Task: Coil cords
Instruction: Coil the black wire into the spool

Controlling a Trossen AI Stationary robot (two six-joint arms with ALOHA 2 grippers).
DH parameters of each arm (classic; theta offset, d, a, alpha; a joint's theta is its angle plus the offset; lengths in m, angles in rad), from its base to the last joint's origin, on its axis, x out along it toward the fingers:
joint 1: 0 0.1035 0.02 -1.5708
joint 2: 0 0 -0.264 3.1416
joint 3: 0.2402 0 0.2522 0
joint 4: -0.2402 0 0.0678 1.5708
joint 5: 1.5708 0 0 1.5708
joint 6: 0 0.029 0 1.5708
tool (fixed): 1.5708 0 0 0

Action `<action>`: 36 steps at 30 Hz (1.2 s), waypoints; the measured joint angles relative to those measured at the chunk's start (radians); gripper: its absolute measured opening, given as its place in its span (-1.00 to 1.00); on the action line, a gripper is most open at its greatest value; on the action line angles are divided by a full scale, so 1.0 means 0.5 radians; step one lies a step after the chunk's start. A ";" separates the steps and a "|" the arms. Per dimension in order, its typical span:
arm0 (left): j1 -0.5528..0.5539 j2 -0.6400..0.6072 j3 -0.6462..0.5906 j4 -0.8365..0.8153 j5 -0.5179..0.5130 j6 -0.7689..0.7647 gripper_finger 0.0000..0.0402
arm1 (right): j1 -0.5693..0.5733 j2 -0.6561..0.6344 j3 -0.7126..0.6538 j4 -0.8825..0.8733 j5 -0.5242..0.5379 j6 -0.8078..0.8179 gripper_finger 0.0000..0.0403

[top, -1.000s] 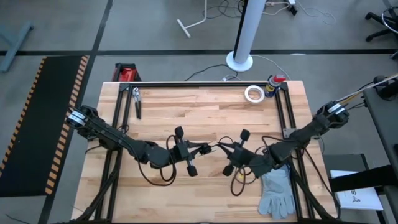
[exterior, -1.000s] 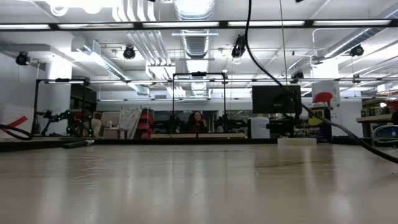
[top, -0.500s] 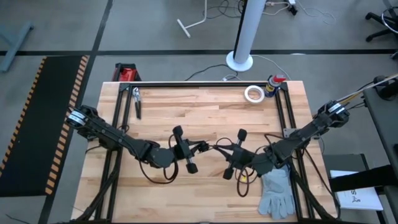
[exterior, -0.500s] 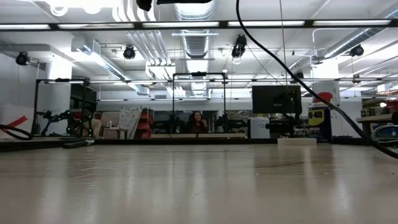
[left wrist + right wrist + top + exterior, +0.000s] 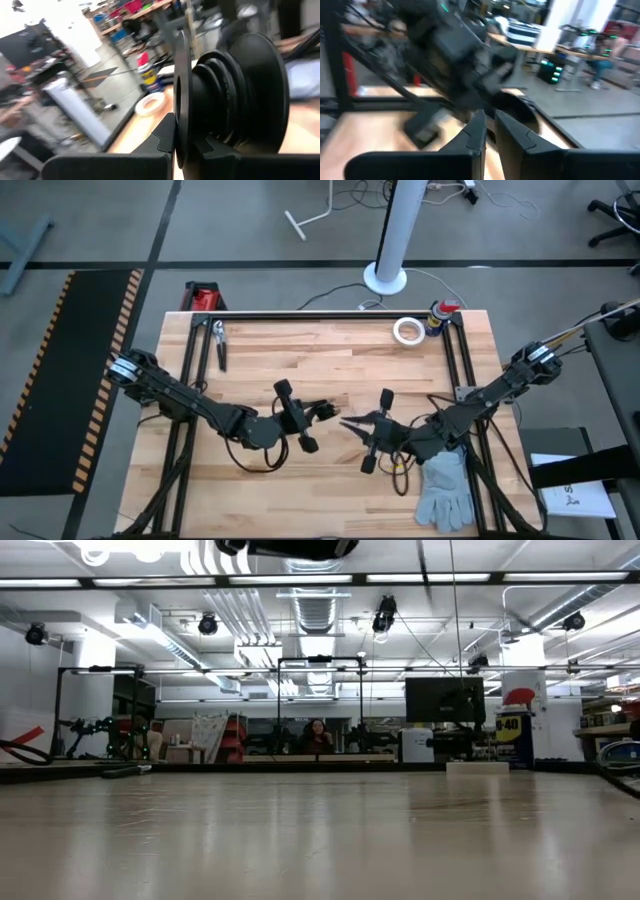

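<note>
Grey floor (image 5: 250, 230), white column base (image 5: 386, 278), striped black mat (image 5: 70, 360), fluorescent ceiling strips (image 5: 300, 580).

The thin black cord (image 5: 400, 470) lies in loose loops beside the grey glove (image 5: 445, 490).

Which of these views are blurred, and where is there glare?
Left wrist view: background smeared, the white tape roll soft. Right wrist view: smeared throughout, the left arm streaky. Low view: sharp, ceiling lights reflecting as pale streaks on the table. High view: evenly lit, sharp, no glare.
</note>
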 joint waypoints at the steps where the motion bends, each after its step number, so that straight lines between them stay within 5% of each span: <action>1: 0.002 0.004 0.000 -0.014 -0.020 0.006 -1.00 | 0.002 -0.001 0.000 0.019 -0.035 0.000 -0.81; 6: 0.000 0.006 -0.001 -0.020 -0.068 0.057 -1.00 | -0.028 -0.002 0.000 0.004 -0.201 0.083 -0.72; 10: -0.018 0.006 -0.001 -0.021 -0.096 0.141 -1.00 | -0.013 -0.012 -0.001 -0.186 -0.007 0.150 -0.67; 15: -0.035 0.006 0.003 -0.021 -0.095 0.172 -1.00 | -0.086 -0.018 -0.067 -0.449 -0.114 0.580 -0.63; 22: -0.046 0.003 0.033 0.051 -0.092 0.198 -1.00 | -0.125 0.130 -0.500 0.645 -0.570 0.609 -0.59; 27: -0.046 0.002 0.037 0.252 -0.069 0.264 -1.00 | -0.236 0.467 -0.656 1.345 -0.815 0.725 -0.60; 36: -0.042 0.002 0.037 0.347 -0.036 0.298 -1.00 | -0.404 0.944 -0.418 1.609 -1.057 0.819 -0.50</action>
